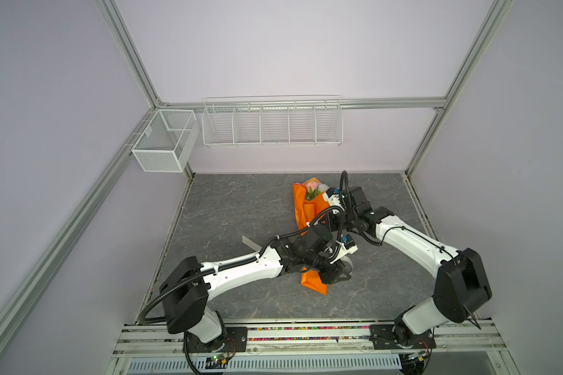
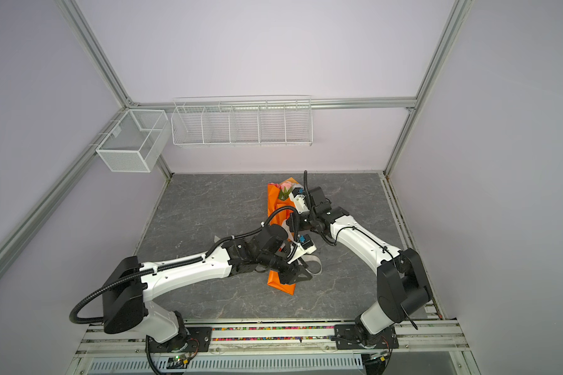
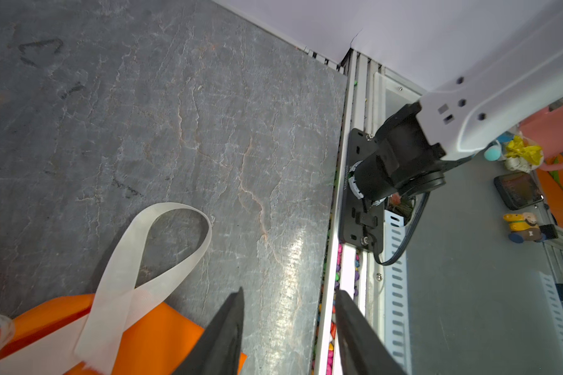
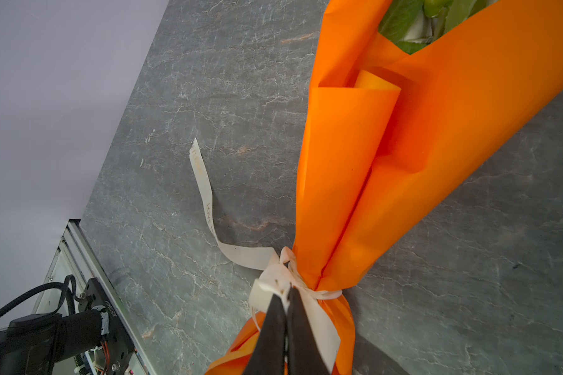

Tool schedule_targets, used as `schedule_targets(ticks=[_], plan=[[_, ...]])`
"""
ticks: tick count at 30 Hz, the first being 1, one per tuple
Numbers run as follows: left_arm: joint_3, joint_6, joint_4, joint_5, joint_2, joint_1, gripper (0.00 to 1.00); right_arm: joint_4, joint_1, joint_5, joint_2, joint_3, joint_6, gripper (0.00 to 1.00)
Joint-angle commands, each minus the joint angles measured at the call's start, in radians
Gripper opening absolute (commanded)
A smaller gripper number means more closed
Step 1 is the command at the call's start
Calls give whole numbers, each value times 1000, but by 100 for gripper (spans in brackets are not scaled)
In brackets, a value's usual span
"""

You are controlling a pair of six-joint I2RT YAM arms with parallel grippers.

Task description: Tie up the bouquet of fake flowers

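Right wrist view: R pincer is pressed together on the cream ribbon right at the knot, where it cinches the narrow end of the bouquet. One ribbon tail w/ printed lettering trails loose over the grey table. The orange paper folds overlap lengthwise. Green leaves peek out at the wide end.

Left wrist view: L pincer is spread, w/ nothing btwn the fingers. Its tips hang just past the paper's edge. A ribbon loop lies half on the orange paper, half on the table, apart from the pincer.

Both top views: the bouquet lies flat around the table's centre, wide end toward the back wall, w/ the fake flowers (pink, pale) at that end. L arm crosses over the narrow end. R arm reaches in from the right to approx mid-cone. A white wire rack hangs on the back wall, well apart.
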State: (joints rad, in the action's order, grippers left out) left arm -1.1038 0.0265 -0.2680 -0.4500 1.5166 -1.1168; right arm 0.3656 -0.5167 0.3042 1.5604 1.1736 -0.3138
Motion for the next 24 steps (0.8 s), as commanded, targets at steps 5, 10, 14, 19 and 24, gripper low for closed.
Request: schedule_targets(ticks=[5, 10, 14, 19, 24], plan=[[269, 221, 173, 205, -357, 141, 43, -57, 3, 79, -1, -25, 14, 7], [358, 265, 113, 323, -476, 339, 60, -70, -21, 108, -26, -47, 71, 7], [286, 322, 78, 98, -359, 500, 61, -77, -53, 102, -59, -69, 133, 8], [241, 226, 130, -1, -256, 503, 62, -92, -92, 101, -105, -91, 191, 8], [215, 195, 173, -17, -200, 504, 61, -159, -102, 131, -154, -134, 200, 8]])
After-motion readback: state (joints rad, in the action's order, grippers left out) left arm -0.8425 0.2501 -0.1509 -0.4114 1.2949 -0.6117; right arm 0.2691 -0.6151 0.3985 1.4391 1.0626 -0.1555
